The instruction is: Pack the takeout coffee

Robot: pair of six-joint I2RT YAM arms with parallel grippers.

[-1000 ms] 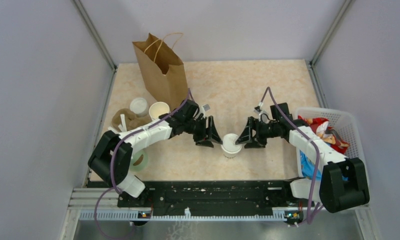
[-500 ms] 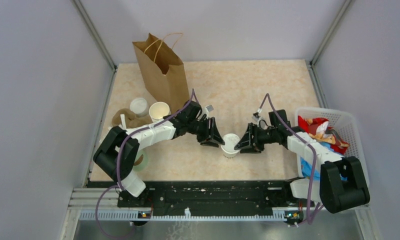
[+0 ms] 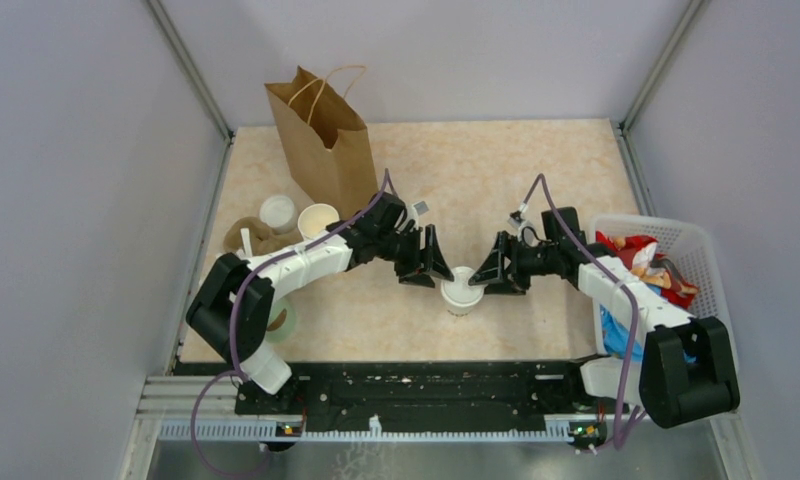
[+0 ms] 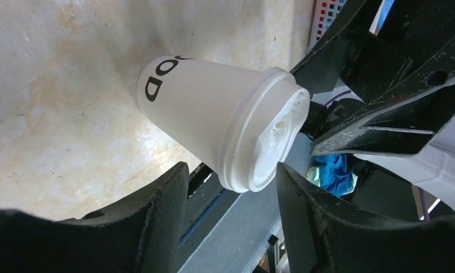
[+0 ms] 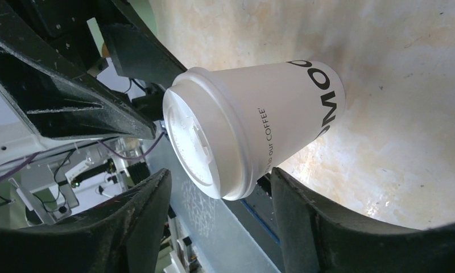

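Note:
The takeout coffee [image 3: 462, 291], a cream-white paper cup with black lettering and a white lid, stands upright mid-table. My left gripper [image 3: 434, 274] is just to its left and my right gripper [image 3: 489, 277] just to its right, both up at lid height. In the left wrist view the cup [image 4: 208, 116] sits past my open left gripper [image 4: 231, 219], its lid rim between the fingertips [image 4: 160, 219] without touching them. In the right wrist view the cup [image 5: 265, 122] likewise sits just beyond my open right gripper [image 5: 219, 222]. The brown paper bag [image 3: 324, 140] stands open at the back left.
Left of the bag's foot are a stack of lidless cups [image 3: 317, 219], a loose white lid [image 3: 277, 211] and brown cardboard pieces [image 3: 250, 240]. A tape roll [image 3: 282, 320] lies near the left arm. A white basket [image 3: 691, 245] with snack packets stands at the right edge.
The right gripper has narrowed a little and the left has widened slightly. The left gripper has shifted slightly right toward the cup. The cup has not moved.

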